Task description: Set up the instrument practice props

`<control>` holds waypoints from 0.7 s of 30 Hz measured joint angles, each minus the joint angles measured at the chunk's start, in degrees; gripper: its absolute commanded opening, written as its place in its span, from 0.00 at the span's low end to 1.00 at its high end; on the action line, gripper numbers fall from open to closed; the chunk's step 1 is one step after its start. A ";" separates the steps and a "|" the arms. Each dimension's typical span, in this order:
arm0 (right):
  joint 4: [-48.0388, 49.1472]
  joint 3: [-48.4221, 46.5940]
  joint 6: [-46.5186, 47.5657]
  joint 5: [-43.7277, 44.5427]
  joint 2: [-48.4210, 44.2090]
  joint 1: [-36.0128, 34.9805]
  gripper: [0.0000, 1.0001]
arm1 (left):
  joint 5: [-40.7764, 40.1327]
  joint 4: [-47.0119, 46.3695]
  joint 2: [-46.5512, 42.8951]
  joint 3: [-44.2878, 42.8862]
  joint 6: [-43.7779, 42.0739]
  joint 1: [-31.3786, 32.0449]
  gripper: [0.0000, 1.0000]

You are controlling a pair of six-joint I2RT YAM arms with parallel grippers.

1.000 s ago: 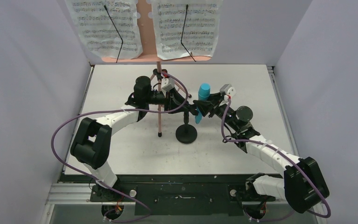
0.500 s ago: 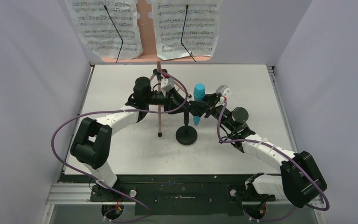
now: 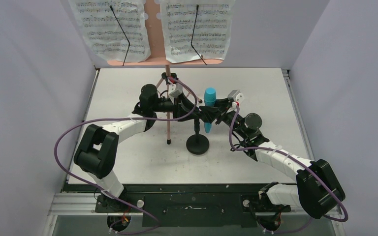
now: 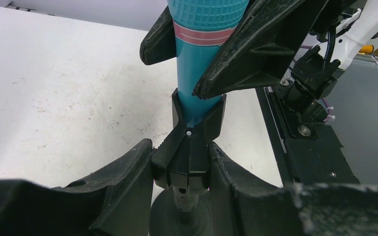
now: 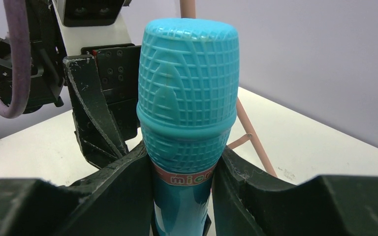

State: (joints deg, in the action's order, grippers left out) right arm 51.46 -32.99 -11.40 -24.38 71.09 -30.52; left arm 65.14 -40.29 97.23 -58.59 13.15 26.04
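Near edge, 6 o'clock: both arm bases. Left arm reaches in from 7, right from 5, meeting about the centre of the white table.

Short black round-based mic stand: base disc in plain sight just toward 6 of centre, stem mostly hidden under the grippers. Left gripper is clamped on the stand's clip, one finger each side.

Teal ribbed-plastic toy microphone is upright, tapered lower end sitting in the clip's fork. Right gripper is clamped on its body at the pink band. Left wrist view cuts off the mic head; right wrist view hides the lower end and clip. Band lettering only partly readable.

Toward 12: pink perforated tripod music stand. One pink rod runs past the left wrist to a black foot at 9 of the base disc; other legs partly hidden behind the arm. Two white sheet-music pages sit side by side on it, each under a black wire holder, top edges cropped by the frame.
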 measured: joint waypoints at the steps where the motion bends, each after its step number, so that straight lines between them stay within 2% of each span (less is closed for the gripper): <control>1: 0.00 0.00 0.00 0.00 0.00 0.00 0.05 | -0.26 -0.26 -0.17 0.31 -0.04 0.02 0.36; 8: -0.07 0.00 0.02 -0.02 0.00 -0.33 0.05 | -3.10 -1.22 -2.78 2.29 -1.42 0.13 0.80; 9: -0.09 0.00 0.02 -0.02 0.00 -0.33 0.05 | -3.61 -1.16 -3.43 2.40 -1.84 0.13 0.97; 17: -0.15 0.00 0.02 0.00 -0.04 -0.33 0.08 | -6.27 2.89 -7.67 2.60 -8.24 0.17 0.96; 19: -0.28 0.00 0.04 0.00 -0.07 -0.33 0.12 | -6.62 3.85 -8.04 2.62 -9.46 0.20 0.96; 21: -0.66 0.00 0.13 0.00 -0.31 -0.33 0.23 | -6.97 4.57 -8.22 2.67 -10.40 0.20 0.96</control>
State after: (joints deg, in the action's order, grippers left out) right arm 50.81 -32.99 -11.27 -24.38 70.78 -30.85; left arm 58.17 -35.73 89.01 -55.92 2.74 26.24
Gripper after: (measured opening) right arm 0.393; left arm 0.963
